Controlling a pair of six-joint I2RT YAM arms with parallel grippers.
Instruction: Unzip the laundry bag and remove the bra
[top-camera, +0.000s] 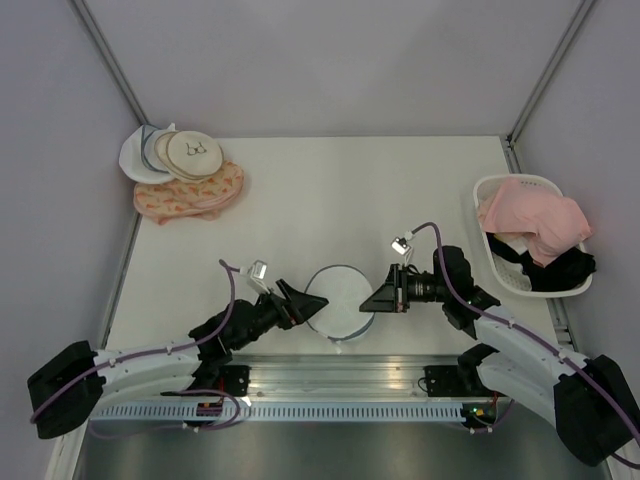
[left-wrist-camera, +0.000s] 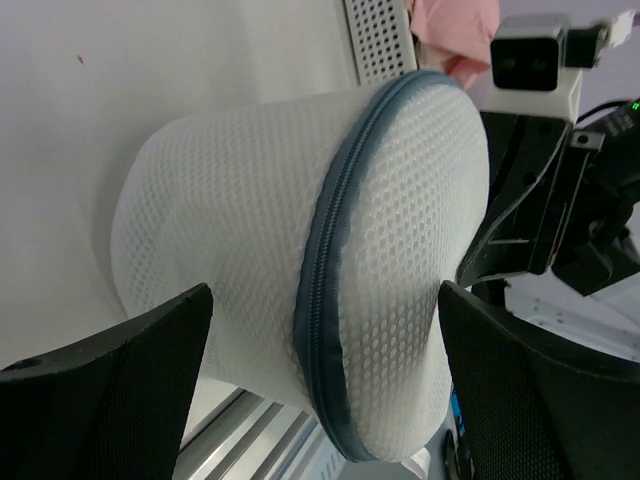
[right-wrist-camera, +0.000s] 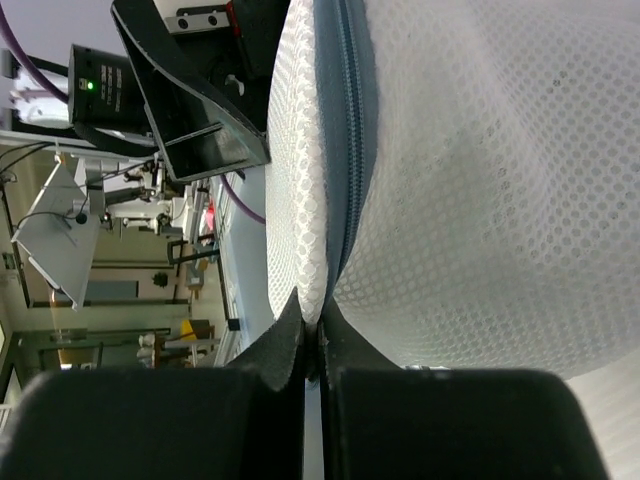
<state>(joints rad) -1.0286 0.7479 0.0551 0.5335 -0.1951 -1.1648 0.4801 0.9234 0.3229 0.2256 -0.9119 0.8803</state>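
Note:
The laundry bag is a round white mesh pouch with a grey-blue zipper around its rim, and it is held level near the table's front. My left gripper is open at the bag's left. Its fingers stand wide on either side of the bag without pinching it. My right gripper is shut on the bag's right rim. In the right wrist view its fingertips clamp the mesh edge beside the zipper. The zipper looks closed. The bra is hidden.
Stacked cream and white discs and a pink patterned round bag lie at the back left. A white basket at the right holds a pink garment and a black garment. A metal rail runs along the near edge.

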